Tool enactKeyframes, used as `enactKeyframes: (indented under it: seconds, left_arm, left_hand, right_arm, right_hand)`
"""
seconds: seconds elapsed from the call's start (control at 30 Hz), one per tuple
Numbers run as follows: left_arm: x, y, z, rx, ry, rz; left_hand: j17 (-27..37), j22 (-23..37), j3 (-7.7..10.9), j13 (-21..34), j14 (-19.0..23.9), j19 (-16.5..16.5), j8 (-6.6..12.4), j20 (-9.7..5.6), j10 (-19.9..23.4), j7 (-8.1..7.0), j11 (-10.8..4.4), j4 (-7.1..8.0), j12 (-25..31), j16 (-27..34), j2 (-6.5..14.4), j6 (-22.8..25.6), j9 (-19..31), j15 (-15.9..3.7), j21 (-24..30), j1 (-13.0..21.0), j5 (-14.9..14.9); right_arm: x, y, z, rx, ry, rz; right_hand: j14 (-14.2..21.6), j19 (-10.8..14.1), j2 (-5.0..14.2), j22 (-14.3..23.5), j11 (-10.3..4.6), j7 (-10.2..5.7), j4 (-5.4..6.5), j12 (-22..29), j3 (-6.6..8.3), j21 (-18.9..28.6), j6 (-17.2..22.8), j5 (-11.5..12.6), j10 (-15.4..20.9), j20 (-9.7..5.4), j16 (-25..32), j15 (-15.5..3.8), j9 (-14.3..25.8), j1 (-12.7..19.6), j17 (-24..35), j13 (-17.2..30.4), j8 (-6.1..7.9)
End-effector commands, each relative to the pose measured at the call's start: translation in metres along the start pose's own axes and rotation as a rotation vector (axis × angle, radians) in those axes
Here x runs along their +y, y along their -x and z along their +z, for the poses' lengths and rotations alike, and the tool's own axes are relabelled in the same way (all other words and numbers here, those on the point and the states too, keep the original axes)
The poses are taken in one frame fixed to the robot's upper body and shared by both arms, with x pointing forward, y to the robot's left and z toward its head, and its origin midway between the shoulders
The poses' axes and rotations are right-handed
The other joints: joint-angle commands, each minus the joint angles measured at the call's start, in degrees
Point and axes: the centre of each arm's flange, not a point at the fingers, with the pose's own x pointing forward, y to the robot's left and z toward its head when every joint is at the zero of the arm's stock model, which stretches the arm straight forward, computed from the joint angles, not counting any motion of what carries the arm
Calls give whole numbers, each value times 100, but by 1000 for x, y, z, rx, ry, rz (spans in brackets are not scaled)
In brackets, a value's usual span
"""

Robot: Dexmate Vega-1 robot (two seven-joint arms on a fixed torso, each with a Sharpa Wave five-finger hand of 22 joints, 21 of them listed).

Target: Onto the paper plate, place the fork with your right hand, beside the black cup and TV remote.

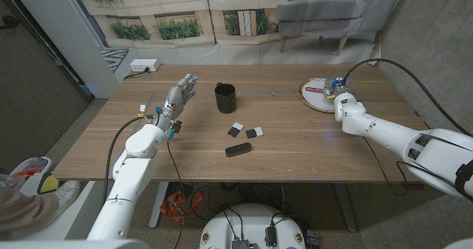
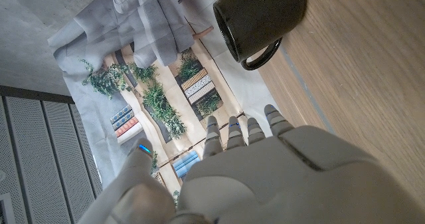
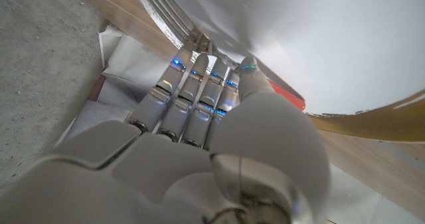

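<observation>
Right wrist view: silver-tined fork (image 3: 174,21) with red handle.

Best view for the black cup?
Left wrist view: the cup is close, its rim, inside and handle plain. The head view shows it whole but small on the table. The right wrist view gives nothing of it.

A long wooden table (image 1: 295,149) with a warm brown grain stands on a grey concrete floor (image 1: 81,127). Behind the table hangs a printed backdrop (image 1: 222,12) showing shelves, green plants and a grey armchair. Left of the backdrop is a pale pillar (image 1: 66,27), and beside that a dark door. A white power strip (image 1: 144,66) lies at the table's far left corner.
</observation>
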Motion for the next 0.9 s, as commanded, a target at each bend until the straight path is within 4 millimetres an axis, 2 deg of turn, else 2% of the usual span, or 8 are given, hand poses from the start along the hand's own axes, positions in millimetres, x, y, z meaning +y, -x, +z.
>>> enactKeyframes:
  seconds: [0.03, 0.27, 0.37, 0.5, 0.73, 0.9]
  left_arm:
    - [0, 0, -1, -3, 4, 1]
    - [0, 3, -2, -2, 8, 3]
    - [1, 3, -3, -3, 9, 5]
    - [1, 3, -3, -1, 10, 5]
    - [2, 4, -5, 3, 13, 3]
    - [3, 4, -5, 3, 13, 5]
  left_hand:
    - [11, 15, -16, 21, -34, -19, 26, 17, 28, 0, 14, 19, 32, 30, -18, 35, 31, 11, -23, -6, 2]
    - [10, 15, -17, 21, -33, -19, 26, 18, 28, 1, 17, 20, 32, 30, -17, 38, 31, 11, -22, -4, 2]
    - [10, 15, -17, 21, -34, -18, 26, 18, 27, -2, 21, 20, 31, 30, -16, 40, 31, 14, -21, -4, 2]
    - [10, 15, -17, 21, -34, -19, 23, 18, 30, -5, 16, 20, 32, 30, -14, 37, 31, 9, -21, -3, 2]
    - [9, 15, -15, 21, -37, -19, 21, 20, 26, -3, 14, 20, 30, 28, -8, 36, 32, 20, -21, 2, 3]
    - [8, 15, -12, 21, -38, -21, 21, 20, 29, 0, 17, 18, 31, 28, -3, 37, 32, 16, -21, 9, 3]
  right_arm:
    - [2, 2, -1, 11, -2, 9]
    - [2, 4, -2, 18, 1, 15]
    - [2, 5, -2, 14, 6, 15]
    - [1, 5, -2, 18, 3, 17]
    - [-1, 3, -1, 14, 9, 21]
    - [-2, 4, 0, 16, 8, 16]
  right_hand:
    - [-68, -27, 17, 1, 29, -130, 2, -52, -17, 24, 39, 34, -102, 15, -60, -782, 445, 49, -2, 1, 126]
    - [-199, -66, -87, -11, 97, -93, 40, -145, -96, 20, -186, 16, -267, 73, -153, -737, 423, -72, -27, -32, 22]
    - [-218, -64, -125, -20, 92, -88, 51, -157, -129, 26, -474, 11, -253, 92, -169, -734, 399, -123, -15, -55, -112]
    - [-237, -67, -180, -25, 129, -73, 77, -175, -180, 27, -519, -2, -279, 108, -182, -705, 385, -203, -11, -68, -145]
    - [-419, -124, -354, -43, 180, 9, 182, -284, -336, 6, -752, -7, -467, 159, -326, -662, 305, -521, -56, -124, -316]
    - [-500, -155, -385, -50, 224, 4, 180, -366, -369, -8, -847, 9, -629, 179, -358, -674, 268, -567, -45, -149, -392]
